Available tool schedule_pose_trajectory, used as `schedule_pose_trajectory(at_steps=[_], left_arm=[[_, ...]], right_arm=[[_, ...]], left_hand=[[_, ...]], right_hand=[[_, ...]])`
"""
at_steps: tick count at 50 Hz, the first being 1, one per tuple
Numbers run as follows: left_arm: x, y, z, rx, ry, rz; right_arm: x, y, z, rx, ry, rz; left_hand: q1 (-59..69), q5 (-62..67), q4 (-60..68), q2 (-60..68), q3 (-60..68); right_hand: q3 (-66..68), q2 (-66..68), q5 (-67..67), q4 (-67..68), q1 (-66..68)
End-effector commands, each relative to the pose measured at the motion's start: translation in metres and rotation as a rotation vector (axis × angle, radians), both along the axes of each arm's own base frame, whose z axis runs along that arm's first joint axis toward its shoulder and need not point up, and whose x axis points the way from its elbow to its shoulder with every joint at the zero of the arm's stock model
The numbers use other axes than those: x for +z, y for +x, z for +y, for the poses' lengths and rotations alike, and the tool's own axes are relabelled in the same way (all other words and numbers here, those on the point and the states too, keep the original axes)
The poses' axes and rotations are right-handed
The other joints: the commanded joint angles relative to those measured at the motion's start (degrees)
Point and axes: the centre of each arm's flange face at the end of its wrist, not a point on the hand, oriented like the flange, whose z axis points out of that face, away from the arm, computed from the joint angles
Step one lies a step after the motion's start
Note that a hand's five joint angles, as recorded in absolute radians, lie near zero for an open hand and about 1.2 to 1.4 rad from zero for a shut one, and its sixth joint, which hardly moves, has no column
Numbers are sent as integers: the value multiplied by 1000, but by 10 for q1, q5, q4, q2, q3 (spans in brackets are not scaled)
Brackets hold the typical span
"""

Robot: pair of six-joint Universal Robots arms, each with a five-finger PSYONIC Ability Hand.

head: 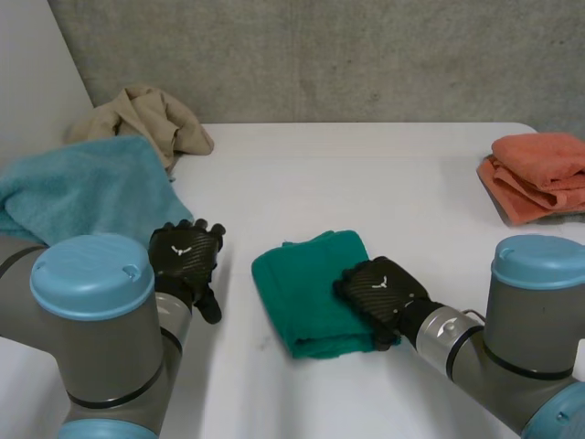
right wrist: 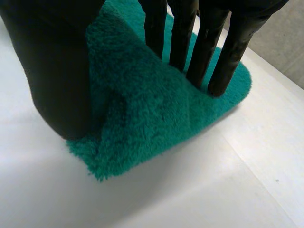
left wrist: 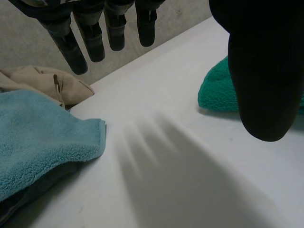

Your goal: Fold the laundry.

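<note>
Head view: green towel (head: 306, 293) lies folded mid-surface (head: 366, 174), with the right hand (head: 379, 288) pressing curled fingers and thumb on its edge. Left hand (head: 186, 256) hovers empty, fingers apart. Orange towels (head: 535, 174) are stacked and look done. Blue towel (head: 87, 187) and beige cloth (head: 146, 114) remain unfolded.

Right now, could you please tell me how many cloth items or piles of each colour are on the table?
Green towel: 1
Light-blue towel: 1
Beige cloth: 1
Orange folded pile: 1 (pieces within it cannot be told apart)
Total: 4
</note>
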Motion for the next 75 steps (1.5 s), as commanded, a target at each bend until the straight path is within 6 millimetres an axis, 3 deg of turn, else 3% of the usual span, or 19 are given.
schedule_pose_trajectory(at_steps=[1,10,15,18,24,29,35,39,43,51,57,58,59,61,63,70,75], left_arm=[[-1,0,1,-1,1,-2],[-1,1,-1,4,1,0],[0,3,-2,12,0,-1],[-1,3,-3,13,1,-1],[0,4,-2,14,2,0],[0,6,-1,18,3,-1],[0,8,-3,26,2,0],[0,9,-4,32,4,3],[-1,9,-4,31,7,2],[-1,9,-4,32,8,1],[-2,9,-4,31,9,0],[-2,9,-4,31,10,0],[-3,9,-4,31,11,-1],[-3,8,-4,31,11,-1],[-4,8,-4,31,13,-3],[-3,8,-5,32,11,-1],[-1,8,-6,32,5,4]], right_arm=[[2,2,0,4,-21,-7],[18,9,-23,17,-182,-10],[48,12,-57,29,-435,13],[74,4,-88,0,-610,51],[141,-33,-161,-137,-864,63],[170,-76,-210,-247,-925,20],[167,-133,-258,-376,-905,-13],[137,-187,-293,-479,-858,20],[101,-221,-311,-543,-783,50],[38,-264,-318,-617,-623,86],[30,-274,-319,-640,-604,90],[29,-276,-319,-646,-602,90],[29,-279,-318,-652,-599,92],[29,-280,-318,-656,-596,93],[32,-279,-316,-659,-597,92],[64,-275,-303,-669,-599,65],[116,-276,-290,-696,-645,-24]], left_hand=[[-2,-17,-6,-6,-9],[-2,-17,-6,-6,-9],[-2,-17,-6,-6,-9],[-2,-17,-6,-6,-9],[-2,-17,-6,-6,-9],[-2,-17,-6,-6,-9],[-2,-17,-6,-6,-9],[-2,-17,-6,-6,-9],[-2,-17,-6,-6,-9],[-2,-17,-6,-6,-9],[-2,-17,-6,-6,-9],[-2,-17,-6,-6,-9],[-2,-17,-6,-6,-9],[-2,-17,-6,-6,-9],[-2,-17,-6,-6,-9],[-2,-17,-6,-6,-9],[-2,-17,-6,-6,-9]], right_hand=[[443,437,457,444,492],[465,459,479,467,514],[465,459,479,467,514],[465,459,479,467,514],[465,459,479,467,514],[465,459,479,467,514],[465,459,479,467,514],[465,459,479,467,514],[465,459,479,467,514],[465,459,479,467,514],[437,431,452,439,486],[377,371,391,379,426],[185,179,199,186,234],[-58,-64,-44,-57,-9],[-235,-241,-221,-233,-186],[-235,-241,-221,-233,-186],[-235,-241,-221,-233,-186]])
